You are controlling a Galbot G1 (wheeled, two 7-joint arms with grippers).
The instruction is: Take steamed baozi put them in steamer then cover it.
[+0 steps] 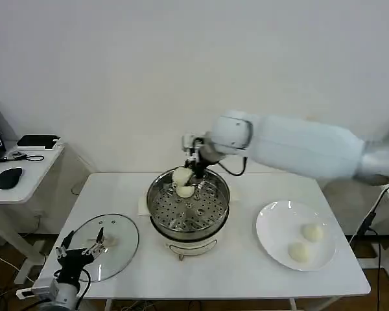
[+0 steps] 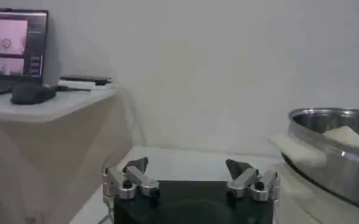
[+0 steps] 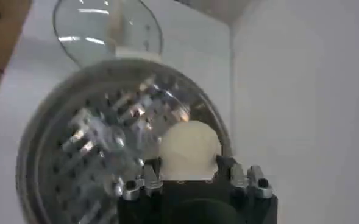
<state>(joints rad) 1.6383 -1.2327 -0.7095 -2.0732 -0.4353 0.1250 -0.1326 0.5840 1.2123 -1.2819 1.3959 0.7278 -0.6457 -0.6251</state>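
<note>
Even, soft room light fills my head view, with faint shadows under the steamer (image 1: 188, 208). Glare sparkles off its perforated tray through my right wrist camera, where the bun (image 3: 189, 149) looks soft and blurred.

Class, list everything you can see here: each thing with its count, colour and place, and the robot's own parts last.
Buns: four, cream-white; one in the right gripper over the steamer, one on its tray, two on the plate.
Steamer: one, shiny steel, table centre.
Lid: one, clear glass, table's left.
Plate: one, white, table's right.
Table: one, white.
Side desk: one, white, far left, holding a black mouse.
Right gripper: shut on a bun, above the steamer's far side.
Left gripper: open, over the lid.
</note>
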